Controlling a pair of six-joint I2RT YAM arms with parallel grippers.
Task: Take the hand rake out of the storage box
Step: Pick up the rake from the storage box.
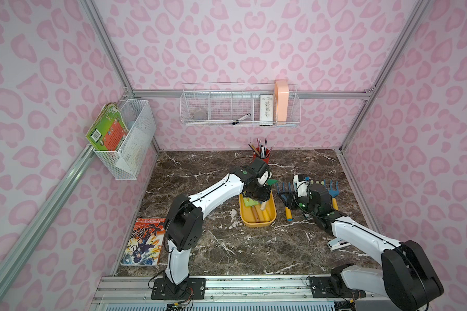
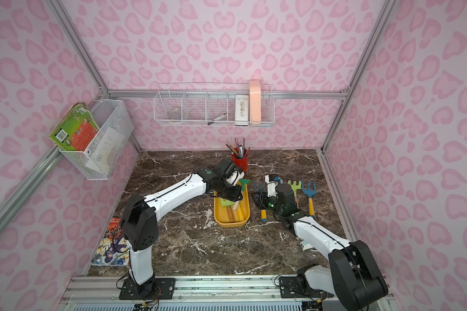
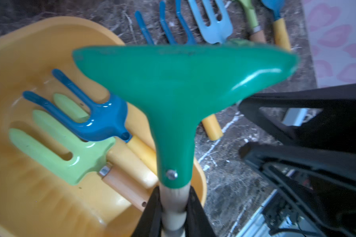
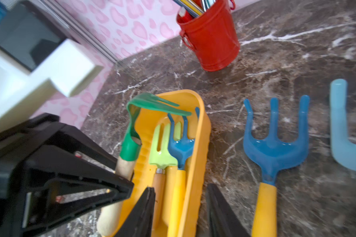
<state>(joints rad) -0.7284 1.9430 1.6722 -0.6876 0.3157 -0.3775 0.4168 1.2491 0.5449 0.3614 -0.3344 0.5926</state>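
We are gripping the green rake (image 3: 179,86).
The left wrist view is showing left claw (image 3: 174,195) clamped on its handle; right claw (image 4: 180,186) is standing open.

Storage box (image 3: 39,205) partly off-frame

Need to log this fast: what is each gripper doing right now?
Left gripper: closed on the green rake, by its handle.
Right gripper: open, holding nothing.
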